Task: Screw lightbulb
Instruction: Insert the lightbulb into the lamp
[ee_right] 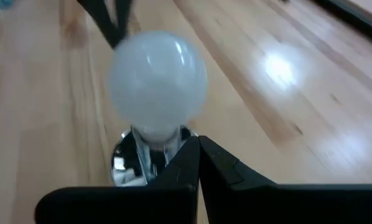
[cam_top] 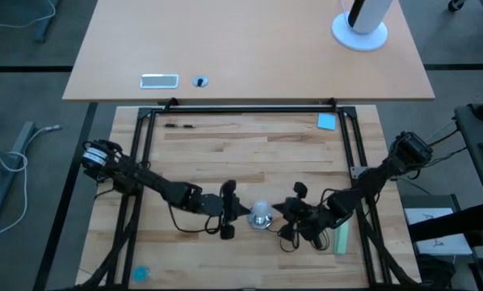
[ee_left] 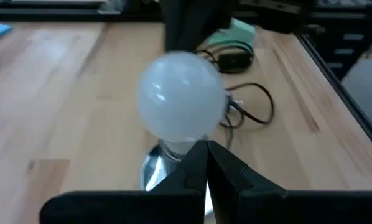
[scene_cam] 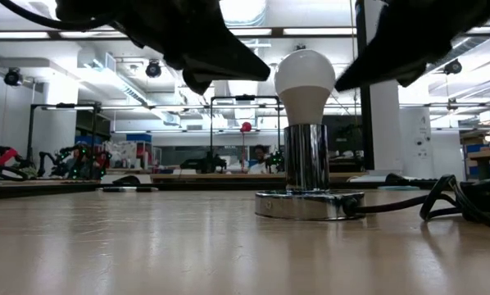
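The white frosted lightbulb (cam_top: 261, 213) stands upright with its base in the round silver socket (scene_cam: 309, 203), which rests on the wooden table near its front middle. My left gripper (cam_top: 243, 214) is shut, level with the bulb on its left side; its shut fingers point at the bulb (ee_left: 181, 96) in the left wrist view. My right gripper (cam_top: 280, 212) is shut on the bulb's right side; the right wrist view shows the bulb (ee_right: 157, 84) and socket (ee_right: 120, 163) just beyond its fingertips. In the low view both dark grippers hang beside the bulb (scene_cam: 305, 78). My left gripper's shut fingertips (ee_left: 198, 152) sit close by the bulb's round head; I cannot tell whether they touch it. My right gripper's shut fingertips (ee_right: 195, 149) sit close by the bulb's round head from the opposite side; I cannot tell whether they touch it.
The socket's black cord (cam_top: 290, 236) loops on the table under my right arm, also in the low view (scene_cam: 446, 201). A pale green block (cam_top: 341, 237) lies to the right of it. A blue pad (cam_top: 328, 121) lies far right, a small blue piece (cam_top: 140, 273) near left.
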Available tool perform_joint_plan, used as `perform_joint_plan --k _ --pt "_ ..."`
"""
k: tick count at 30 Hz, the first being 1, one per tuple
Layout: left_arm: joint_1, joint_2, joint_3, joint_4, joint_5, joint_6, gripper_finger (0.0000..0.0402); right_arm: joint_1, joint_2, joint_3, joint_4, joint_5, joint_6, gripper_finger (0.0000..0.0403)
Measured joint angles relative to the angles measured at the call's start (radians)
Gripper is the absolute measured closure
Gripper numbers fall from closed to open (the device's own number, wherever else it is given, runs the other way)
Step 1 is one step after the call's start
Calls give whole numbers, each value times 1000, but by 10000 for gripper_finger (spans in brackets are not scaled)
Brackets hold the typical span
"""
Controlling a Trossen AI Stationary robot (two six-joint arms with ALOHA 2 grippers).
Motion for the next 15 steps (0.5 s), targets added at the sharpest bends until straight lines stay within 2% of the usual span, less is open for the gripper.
perform_joint_plan --k 4,9,15 --pt "6 5 0 17 -21 8 401 -2 4 0 96 -2 -65 403" --pt "8 12 0 18 -151 -10 401 -3 6 0 129 -51 -73 403" --pt "4 3 0 5 -149 -12 401 4 7 0 119 -80 -55 403"
